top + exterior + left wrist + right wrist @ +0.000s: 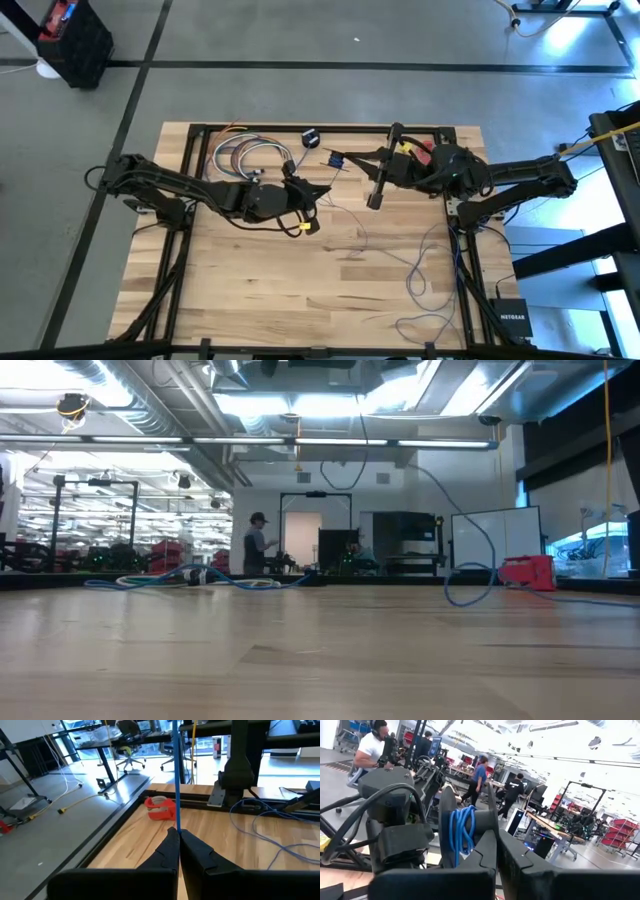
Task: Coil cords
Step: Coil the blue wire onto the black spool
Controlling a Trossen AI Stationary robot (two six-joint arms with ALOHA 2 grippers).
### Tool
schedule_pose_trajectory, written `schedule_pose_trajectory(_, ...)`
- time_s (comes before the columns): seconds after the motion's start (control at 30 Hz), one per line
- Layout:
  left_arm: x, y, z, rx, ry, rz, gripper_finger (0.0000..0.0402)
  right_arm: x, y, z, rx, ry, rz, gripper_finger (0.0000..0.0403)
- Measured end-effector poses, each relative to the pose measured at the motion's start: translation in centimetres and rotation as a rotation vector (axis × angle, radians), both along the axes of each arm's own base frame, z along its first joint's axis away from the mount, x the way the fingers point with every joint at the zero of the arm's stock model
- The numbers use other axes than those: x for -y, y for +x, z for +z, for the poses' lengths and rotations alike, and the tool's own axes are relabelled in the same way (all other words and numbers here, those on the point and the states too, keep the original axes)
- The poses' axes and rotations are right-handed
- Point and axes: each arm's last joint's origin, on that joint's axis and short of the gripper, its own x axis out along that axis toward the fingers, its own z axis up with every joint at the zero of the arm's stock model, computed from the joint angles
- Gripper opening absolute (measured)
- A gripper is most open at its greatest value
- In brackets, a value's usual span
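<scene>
The cords are thin and bluish. Loose loops point(418, 272) lie on the right half of the table, and one strand point(175, 780) runs taut from my left gripper point(177, 831), which is shut on it at mid-table point(320, 190). My right gripper point(496, 839) is raised over the far middle point(345, 158), fingers together. A small bundle of blue turns point(462, 832) sits between dark pieces just past its fingertips. The black puck point(310, 137) lies near the far edge. A second coil of pale and coloured cords point(250, 158) rests flat at the far left. My left gripper pinches one strand of blue cord point(176, 822) between its two fingertips, coming nearly level from the table's left. The strand leaves the tips drawn taut and straight, rising away from them. My right gripper is shut with the blue bundle point(333, 158) at its fingertips. Its own fingers hide the place of contact, so which part it has cannot be told. The bundle is lifted clear of the table.
A red tape roll point(161, 807) lies by the table's black frame, under my right arm. Blue cord point(200, 580) trails along the far edge in the low view. A black network box point(510, 318) sits off the near right corner. People stand in the room behind.
</scene>
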Motion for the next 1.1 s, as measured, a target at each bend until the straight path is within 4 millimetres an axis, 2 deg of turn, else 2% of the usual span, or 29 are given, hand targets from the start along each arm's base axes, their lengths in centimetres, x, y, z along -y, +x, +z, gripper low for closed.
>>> schedule_pose_trajectory(0.23,0.0,-0.1,-0.3,-0.035,0.02,0.001,0.0001,0.0,0.0,-0.4,-0.056,-0.007,0.001,0.0005)
schedule_pose_trajectory(0.5,-0.7,-1.8,-0.8,-0.18,0.102,0.16,0.0,0.0,0.0,-2.2,-0.248,0.021,0.004,0.0005)
schedule_pose_trajectory(0.67,-1.0,-3.2,0.0,-0.196,0.092,0.198,0.0,0.0,-0.2,-3.4,-0.365,0.039,0.001,0.0005)
schedule_pose_trajectory(0.87,-1.0,-4.5,1.6,-0.134,0.064,0.198,0.0,0.1,-0.4,-5.1,-0.542,0.026,-0.008,0.0005)
schedule_pose_trajectory(1.1,-0.3,-4.8,2.0,-0.101,0.021,0.149,0.0,0.1,1.8,-8.1,-0.693,-0.01,-0.134,0.0005)
